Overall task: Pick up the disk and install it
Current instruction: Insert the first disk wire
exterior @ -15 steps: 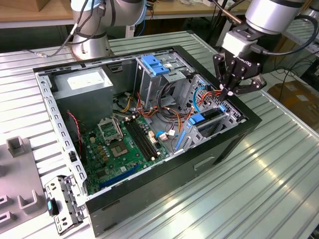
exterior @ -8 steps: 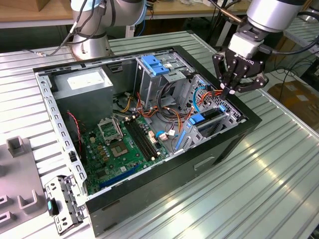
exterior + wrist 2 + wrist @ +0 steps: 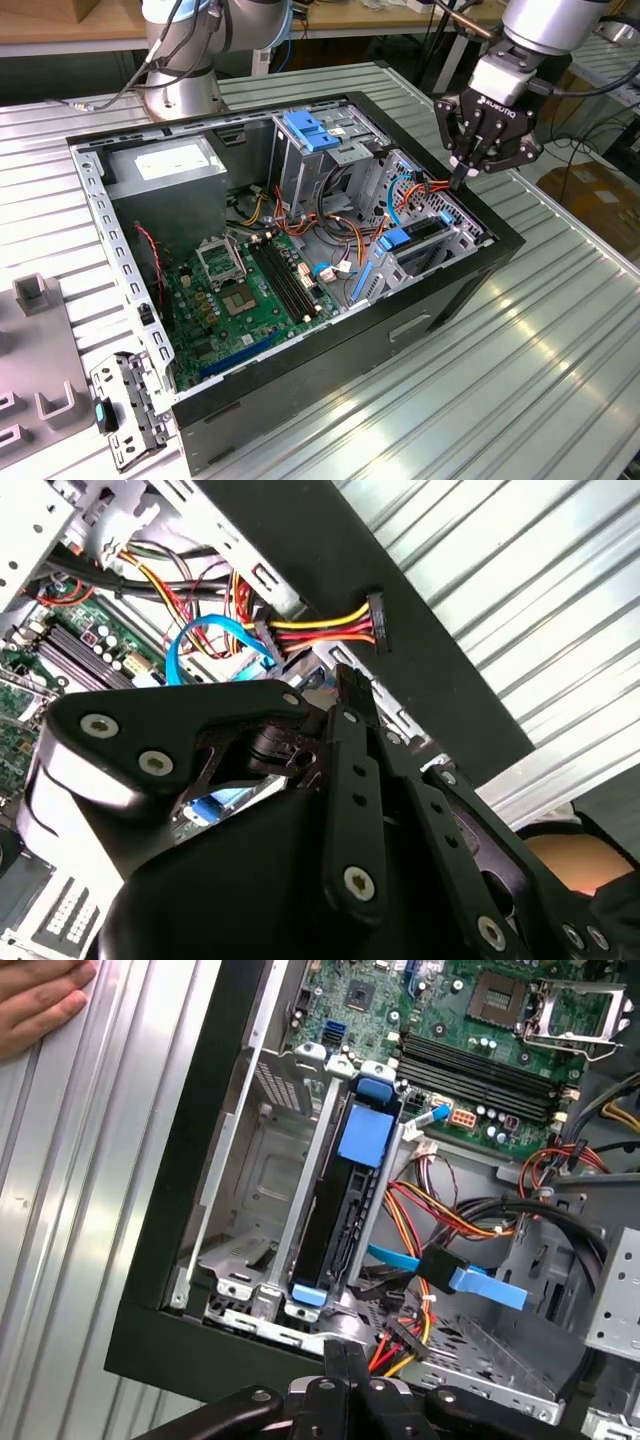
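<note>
The ribbed metal tabletop [image 3: 560, 330] is big, with lots of bare room on the exterior view's right. On it lies an open black computer case [image 3: 440, 290] with a tall dark rim on some sides. A green board [image 3: 250, 290] covers much of the case's floor.

A metal cage [image 3: 250, 1180] sits in the corner by the rim. The disk [image 3: 340, 1210] stands on its edge inside the cage, with its blue frame at both ends. Between the disk and the case's wall there is one open slot. On the disk's other side, orange and yellow wires [image 3: 420, 1210] crowd close, so there is little room there.

The claw [image 3: 461, 178] hangs just over the cage, near the case's rim. Its two fingers [image 3: 350, 685] are pressed together with nothing between them.

A hand [image 3: 40, 1000] rests on the tabletop, well apart from the case.
</note>
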You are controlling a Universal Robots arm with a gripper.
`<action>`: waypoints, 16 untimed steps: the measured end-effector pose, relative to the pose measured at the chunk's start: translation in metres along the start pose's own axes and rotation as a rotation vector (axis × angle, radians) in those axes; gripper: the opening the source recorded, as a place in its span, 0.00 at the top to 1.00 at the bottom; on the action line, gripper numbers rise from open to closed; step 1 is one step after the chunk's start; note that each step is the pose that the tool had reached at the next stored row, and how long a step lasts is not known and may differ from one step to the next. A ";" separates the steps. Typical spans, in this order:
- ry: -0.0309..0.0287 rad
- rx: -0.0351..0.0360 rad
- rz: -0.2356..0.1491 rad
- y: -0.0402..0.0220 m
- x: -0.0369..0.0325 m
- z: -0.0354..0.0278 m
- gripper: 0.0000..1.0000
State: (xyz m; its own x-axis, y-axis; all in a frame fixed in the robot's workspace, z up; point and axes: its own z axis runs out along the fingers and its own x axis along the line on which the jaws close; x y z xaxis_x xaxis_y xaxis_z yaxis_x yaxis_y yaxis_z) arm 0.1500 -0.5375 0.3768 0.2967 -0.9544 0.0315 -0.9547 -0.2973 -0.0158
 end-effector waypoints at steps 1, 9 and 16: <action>-0.0002 0.0005 -0.017 -0.0003 0.0000 0.0000 0.89; -0.0022 0.0040 -0.144 -0.0137 0.0026 0.0002 0.89; -0.0044 0.0077 -0.268 -0.0186 0.0031 0.0004 0.89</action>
State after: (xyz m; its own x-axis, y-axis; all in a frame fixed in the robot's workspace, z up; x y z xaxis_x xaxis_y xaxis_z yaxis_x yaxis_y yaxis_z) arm 0.1686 -0.5349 0.3768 0.5392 -0.8416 0.0313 -0.8416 -0.5398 -0.0151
